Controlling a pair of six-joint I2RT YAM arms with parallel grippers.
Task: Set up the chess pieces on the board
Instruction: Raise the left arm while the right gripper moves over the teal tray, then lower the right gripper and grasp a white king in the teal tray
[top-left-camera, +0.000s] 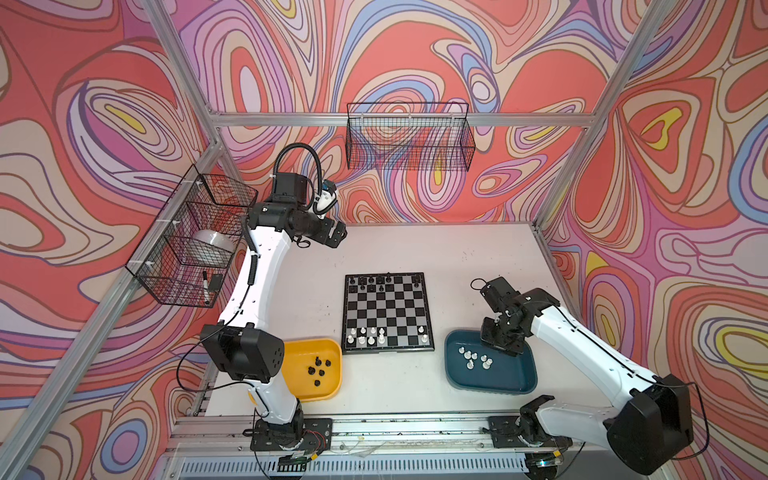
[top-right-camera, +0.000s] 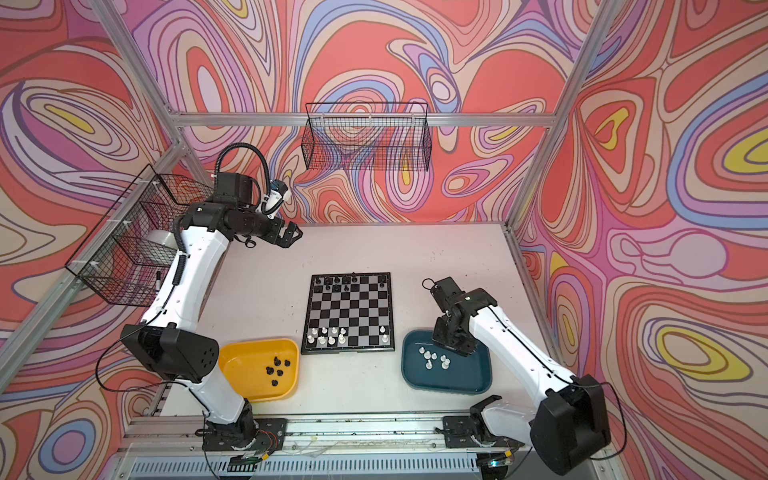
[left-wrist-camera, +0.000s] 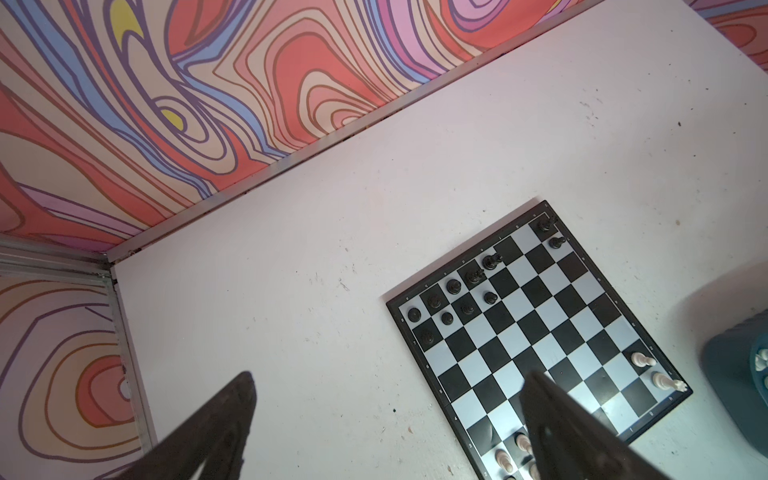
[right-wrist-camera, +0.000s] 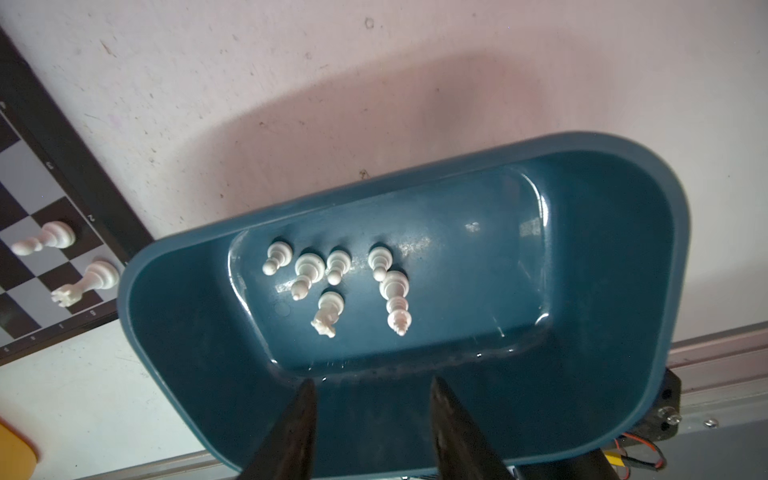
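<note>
Standing white chess pieces (right-wrist-camera: 309, 266) near right pincer (right-wrist-camera: 372, 381)

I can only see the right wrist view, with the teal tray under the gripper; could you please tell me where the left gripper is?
Observer: The left gripper hovers open and empty over the back left of the table, clear of the board.
Operator: Thank you. Are any black pieces on the board yet?
Observer: Yes, black pieces stand in its two far rows, with gaps between them.
Operator: Are there more black ones elsewhere?
Observer: Yes, loose black pieces sit in a yellow tray just left of the board's near corner.
</note>
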